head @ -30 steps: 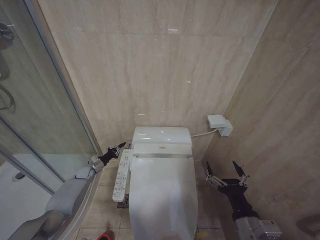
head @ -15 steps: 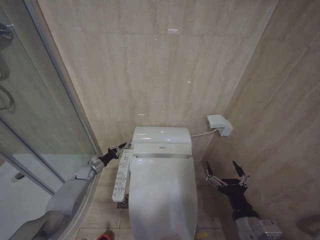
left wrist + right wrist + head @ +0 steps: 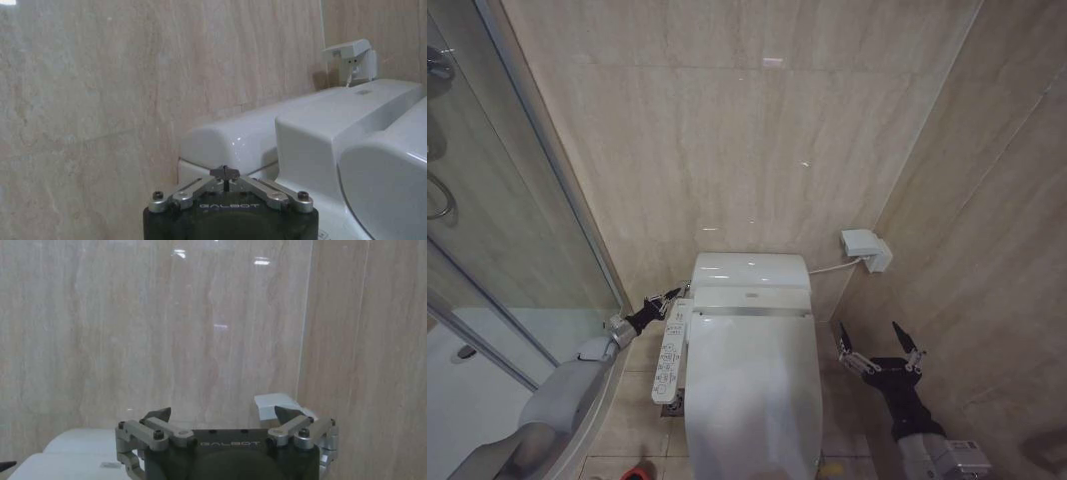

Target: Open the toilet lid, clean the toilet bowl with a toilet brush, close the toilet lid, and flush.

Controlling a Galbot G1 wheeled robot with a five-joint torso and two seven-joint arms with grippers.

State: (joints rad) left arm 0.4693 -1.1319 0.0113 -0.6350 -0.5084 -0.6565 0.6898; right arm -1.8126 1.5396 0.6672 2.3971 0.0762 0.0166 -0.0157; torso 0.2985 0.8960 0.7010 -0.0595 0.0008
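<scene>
The large glossy white plastic oval toilet lid (image 3: 752,395) lies closed over the bowl. Left gripper (image 3: 670,294), fingers pinched together, has crept slightly toward the tank's side; right gripper (image 3: 875,341) stays spread wide beside it.

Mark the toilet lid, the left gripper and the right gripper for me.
toilet lid (image 3: 752,390): head view, middle of the closed top.
left gripper (image 3: 670,295): head view, at the shut fingers' tips beside the toilet.
right gripper (image 3: 874,340): head view, between the open fingers' tips.
</scene>
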